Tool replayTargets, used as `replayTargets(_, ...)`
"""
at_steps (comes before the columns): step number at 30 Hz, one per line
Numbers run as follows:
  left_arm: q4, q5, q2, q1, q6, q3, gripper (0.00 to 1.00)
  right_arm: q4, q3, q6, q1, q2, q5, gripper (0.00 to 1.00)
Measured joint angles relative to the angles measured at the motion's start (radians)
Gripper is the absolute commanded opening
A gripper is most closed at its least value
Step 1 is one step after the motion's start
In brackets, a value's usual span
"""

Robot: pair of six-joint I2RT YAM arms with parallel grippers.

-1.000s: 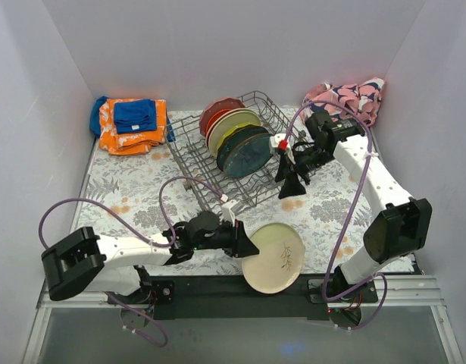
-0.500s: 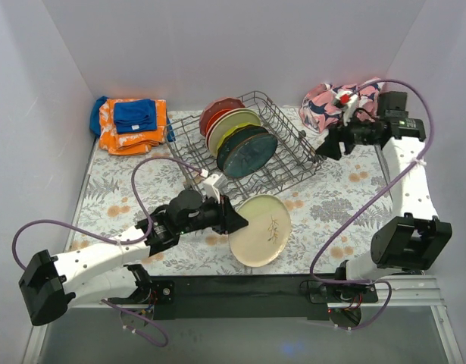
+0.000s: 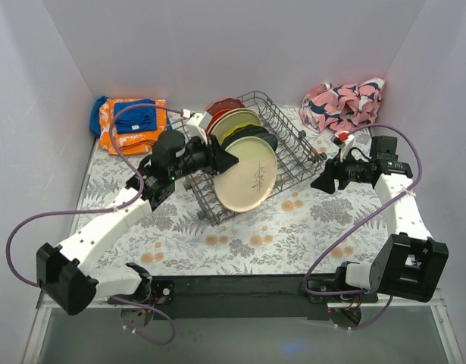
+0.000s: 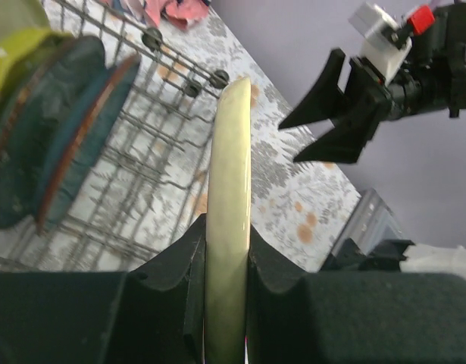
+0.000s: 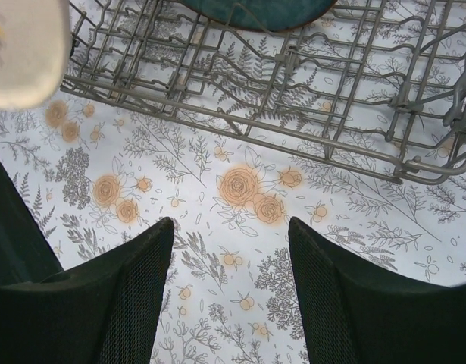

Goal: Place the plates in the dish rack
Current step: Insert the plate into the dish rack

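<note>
Left gripper (image 3: 223, 161) is clamping the cream plate (image 3: 246, 176) by its rim, holding it edge-up over the dish rack (image 3: 290, 127) near the desk's far edge, ready for slotting. Right gripper (image 3: 324, 183) is hanging spread and empty.

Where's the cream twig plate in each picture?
Top external: the round cream plate with a twig mark, held by the left tool, at the near end of the grey metal wire dish rack.
Left wrist: edge-on in the middle, rack to its left.
Right wrist: blurred in the top left corner, rack along the top.
Shared landmark: the rack.
</note>
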Motion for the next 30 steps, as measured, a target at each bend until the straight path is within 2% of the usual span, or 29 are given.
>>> replayTargets(7,-0.044,0.062,0.191,0.073,0.178,0.242,0.00,0.067,-0.073,-0.002,-0.017,-0.012,-0.033,0.68)
replayTargets(10,-0.045,0.083,0.232,0.086,0.238,0.285,0.00,0.080,-0.087,-0.005,-0.031,-0.012,-0.046,0.68)
replayTargets(30,-0.059,0.159,0.439,0.100,0.499,0.418,0.00,0.094,-0.100,-0.026,-0.049,-0.009,-0.103,0.68)
